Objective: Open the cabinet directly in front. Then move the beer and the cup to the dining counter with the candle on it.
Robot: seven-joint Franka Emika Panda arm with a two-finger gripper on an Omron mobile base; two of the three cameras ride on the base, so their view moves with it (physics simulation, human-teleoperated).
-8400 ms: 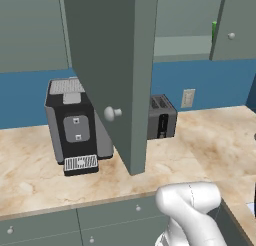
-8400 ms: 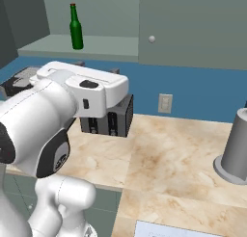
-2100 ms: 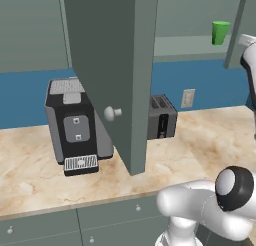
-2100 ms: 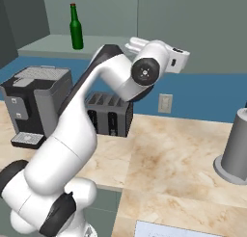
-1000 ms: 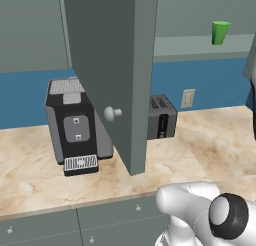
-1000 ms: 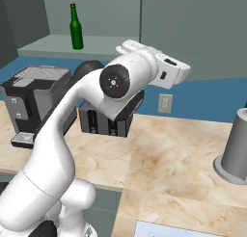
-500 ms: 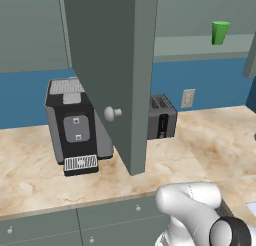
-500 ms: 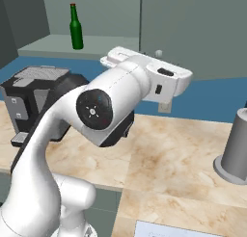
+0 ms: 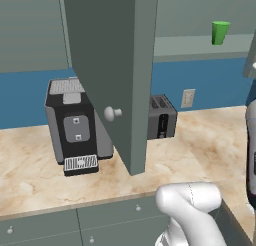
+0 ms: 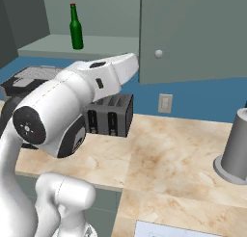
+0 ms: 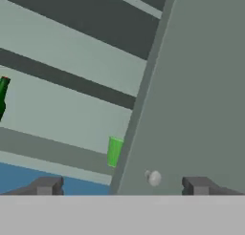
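Observation:
The cabinet stands open, its door (image 9: 110,65) swung out over the worktop with the round knob (image 9: 112,112) facing me. On its shelf, the green cup (image 9: 220,32) is at the right and the beer (image 10: 75,28) stands upright at the left. In the hand view my gripper (image 11: 122,185) is open, its fingertips (image 11: 45,185) wide apart with nothing between them. It looks up at the shelf from a distance. The cup (image 11: 115,151) shows above the tips, half hidden behind a partly open door's edge. The beer (image 11: 2,95) is cut off at the left edge.
A black coffee machine (image 9: 75,125) and a dark toaster (image 9: 161,117) stand on the marble worktop under the cabinet. The neighbouring door (image 10: 193,33) is partly open, with a pale knob (image 10: 157,53). A grey cylinder (image 10: 236,149) stands at the right. My arm (image 10: 72,111) crosses the foreground.
My arm has swung round and tilted its gripper up in the right base view. The bottle, the cup and the open door have stayed where they were.

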